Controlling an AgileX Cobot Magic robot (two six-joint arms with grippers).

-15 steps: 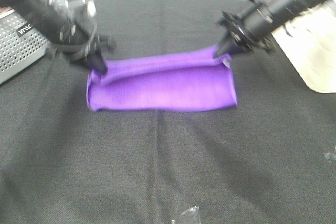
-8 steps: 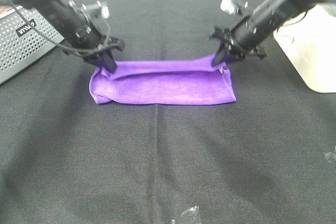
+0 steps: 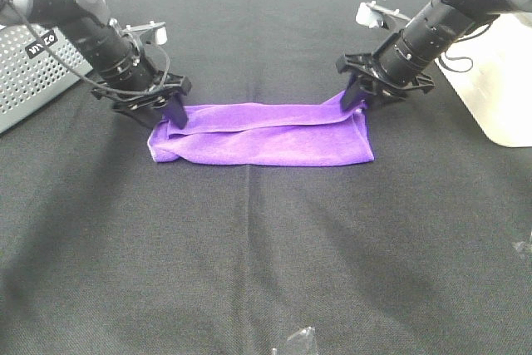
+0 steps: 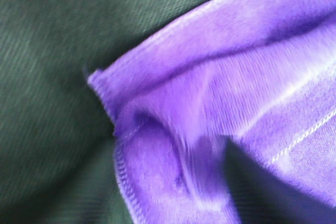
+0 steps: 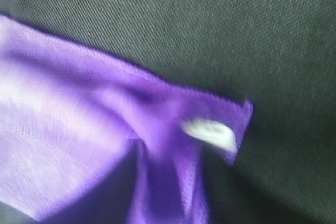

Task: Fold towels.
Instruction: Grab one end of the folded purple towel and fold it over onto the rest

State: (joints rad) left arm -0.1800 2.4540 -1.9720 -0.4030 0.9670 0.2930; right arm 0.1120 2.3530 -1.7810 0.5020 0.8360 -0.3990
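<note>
The purple towel (image 3: 262, 135) lies on the black tablecloth (image 3: 266, 247) as a long folded strip, its upper layer ending along the far edge. My left gripper (image 3: 166, 114) stands at the strip's far left corner with its fingers spread apart over the cloth. At the far right corner my right gripper (image 3: 360, 101) is likewise open. The left wrist view shows the stitched corner of the towel (image 4: 220, 103) and one dark finger (image 4: 257, 192) resting over it. In the right wrist view the towel (image 5: 68, 124) shows its small white tag (image 5: 210, 132) at the corner.
A grey perforated box (image 3: 33, 72) sits at the back left, close behind the left arm. A white container (image 3: 490, 81) stands at the right, beside the right arm. Small clear plastic pieces lie at the front edge (image 3: 295, 340) and the right edge (image 3: 524, 248).
Both grippers lowered the towel's upper layer; the strip is now narrower and flat. Their jaws went from shut to spread, letting the corners go.
</note>
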